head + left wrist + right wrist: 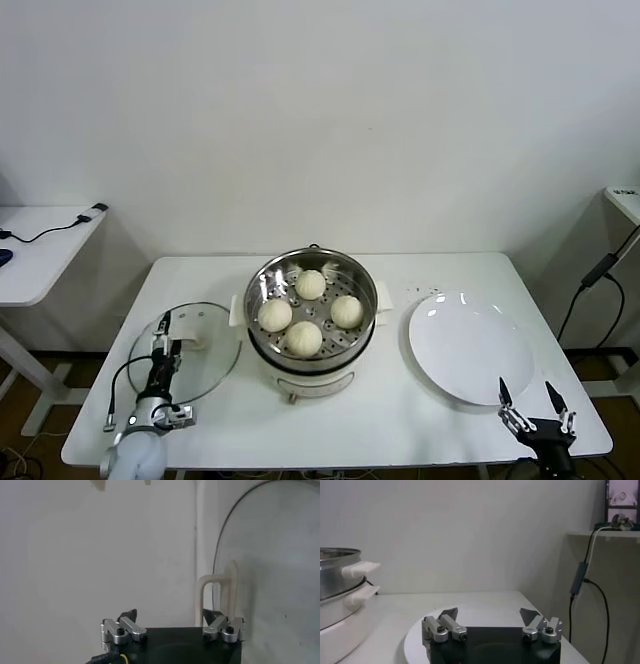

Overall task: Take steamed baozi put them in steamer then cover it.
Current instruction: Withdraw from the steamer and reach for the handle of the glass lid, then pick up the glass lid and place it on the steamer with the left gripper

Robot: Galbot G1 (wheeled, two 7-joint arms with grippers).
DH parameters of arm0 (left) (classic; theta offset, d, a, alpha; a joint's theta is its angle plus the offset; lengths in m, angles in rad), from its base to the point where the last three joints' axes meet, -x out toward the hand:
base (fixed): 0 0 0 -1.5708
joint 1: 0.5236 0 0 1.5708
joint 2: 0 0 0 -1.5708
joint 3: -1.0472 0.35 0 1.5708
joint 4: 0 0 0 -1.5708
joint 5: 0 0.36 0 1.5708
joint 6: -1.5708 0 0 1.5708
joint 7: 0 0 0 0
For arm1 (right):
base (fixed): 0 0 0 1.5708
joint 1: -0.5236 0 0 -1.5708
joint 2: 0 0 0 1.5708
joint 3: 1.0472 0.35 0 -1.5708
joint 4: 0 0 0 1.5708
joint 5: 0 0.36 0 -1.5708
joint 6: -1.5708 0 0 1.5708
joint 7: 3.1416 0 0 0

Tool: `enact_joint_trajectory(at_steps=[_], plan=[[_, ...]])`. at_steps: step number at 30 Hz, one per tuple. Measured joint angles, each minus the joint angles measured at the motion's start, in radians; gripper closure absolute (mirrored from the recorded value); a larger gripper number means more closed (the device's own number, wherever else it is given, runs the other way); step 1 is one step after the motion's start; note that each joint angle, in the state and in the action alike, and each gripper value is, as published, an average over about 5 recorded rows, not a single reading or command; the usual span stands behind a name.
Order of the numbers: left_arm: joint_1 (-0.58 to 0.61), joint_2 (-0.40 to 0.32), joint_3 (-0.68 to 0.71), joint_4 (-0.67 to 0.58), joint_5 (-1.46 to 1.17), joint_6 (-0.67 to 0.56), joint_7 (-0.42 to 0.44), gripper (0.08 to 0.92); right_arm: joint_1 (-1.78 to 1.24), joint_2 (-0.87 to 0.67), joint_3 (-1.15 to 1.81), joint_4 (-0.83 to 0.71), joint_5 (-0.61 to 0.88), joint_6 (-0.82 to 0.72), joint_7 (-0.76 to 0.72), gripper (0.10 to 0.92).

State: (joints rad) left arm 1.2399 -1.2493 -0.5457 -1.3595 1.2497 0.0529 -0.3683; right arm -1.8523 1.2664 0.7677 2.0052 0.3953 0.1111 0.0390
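Several cream-white steamed baozi [310,284] lie in the shiny steel steamer [362,280] on its white pot base at the table's middle. The cover [210,365], a clear glass lid with a white handle [190,328], lies flat on the table left of the steamer. My left gripper [163,325] hovers open over the lid beside that handle. In the left wrist view the handle [216,587] stands just ahead of one fingertip of the open left gripper [170,616], with nothing between the fingers. My right gripper [537,400] is open and empty at the front right.
A flat white plate [470,347] lies right of the steamer, under the right gripper [490,614]; the steamer's side [340,580] shows beyond the plate [485,617]. A white side table [40,250] with a cable stands far left. Another cable [590,285] hangs at the right.
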Motion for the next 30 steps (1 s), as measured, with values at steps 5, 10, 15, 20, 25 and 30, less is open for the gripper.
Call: enact_joint_trajectory(at_steps=[5, 10, 15, 20, 25, 30], plan=[[-0.007, 0.01, 0.001, 0.019, 0.006, -0.01, -0.002, 0.292, -0.004, 0.007, 0.001, 0.0, -0.006, 0.001, -0.003, 0.203], [-0.005, 0.017, -0.001, 0.043, 0.015, -0.023, -0.005, 0.439, -0.007, 0.012, 0.001, 0.001, -0.011, 0.002, -0.007, 0.203], [-0.004, 0.016, -0.002, 0.06, 0.02, -0.035, -0.011, 0.578, -0.006, 0.016, 0.0, 0.003, -0.016, 0.002, -0.008, 0.203], [-0.012, 0.008, -0.005, 0.062, 0.019, -0.04, -0.015, 0.725, -0.007, 0.016, 0.0, 0.006, -0.019, 0.004, -0.011, 0.203], [-0.02, -0.005, -0.012, 0.062, 0.012, -0.04, -0.017, 0.854, -0.011, 0.014, 0.001, 0.008, -0.021, 0.006, -0.016, 0.203], [-0.011, -0.013, -0.023, 0.046, -0.002, -0.033, -0.007, 0.868, -0.01, 0.013, 0.002, 0.01, -0.025, 0.009, -0.018, 0.203]])
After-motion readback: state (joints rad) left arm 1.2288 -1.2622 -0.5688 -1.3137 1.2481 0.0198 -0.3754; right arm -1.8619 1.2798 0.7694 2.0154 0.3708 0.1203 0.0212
